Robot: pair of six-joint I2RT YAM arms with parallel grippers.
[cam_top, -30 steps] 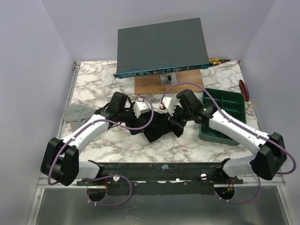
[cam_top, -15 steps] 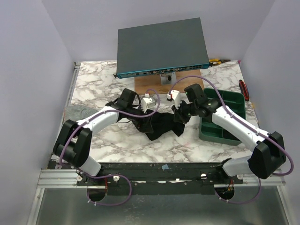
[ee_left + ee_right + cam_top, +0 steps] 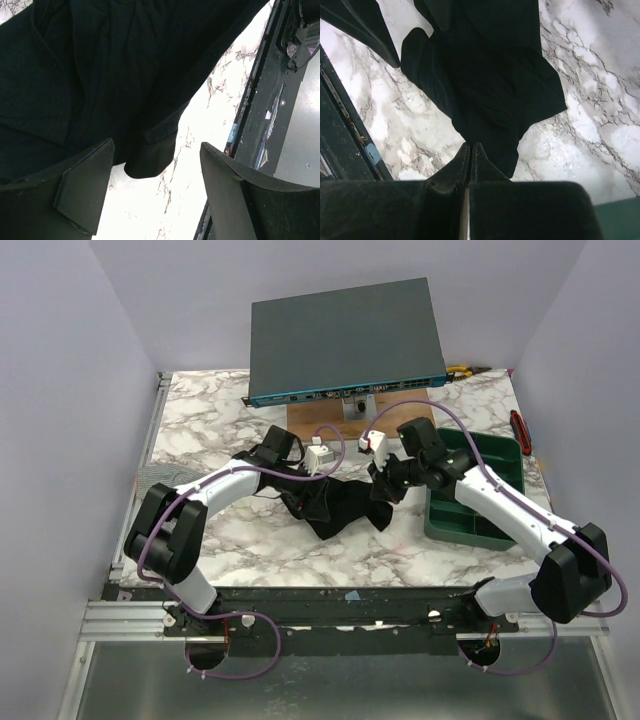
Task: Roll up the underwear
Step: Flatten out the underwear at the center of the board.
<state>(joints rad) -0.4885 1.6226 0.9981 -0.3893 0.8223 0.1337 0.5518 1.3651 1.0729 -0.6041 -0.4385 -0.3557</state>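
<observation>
Lying well left of the green tray (image 3: 462, 531), a grey cloth (image 3: 152, 478) is recorded. Left gripper (image 3: 156, 150): placed farther from the tray, fingers held wide apart, black fabric at their tips, none clamped. Underwear (image 3: 340, 508): black, crumpled, laid on the marble table (image 3: 200, 415) just left of the tray. Right gripper (image 3: 470, 146): set beside the tray's left wall, fingers pressed together at the fabric's edge; whether cloth is pinched cannot be told.

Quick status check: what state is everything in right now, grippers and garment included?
underwear: unrolled, bunched loosely on the table.
left gripper: open, over the underwear.
right gripper: shut on the underwear's edge.
green tray: upright, visible compartments empty.
grey cloth: crumpled at the table's left edge.
</observation>
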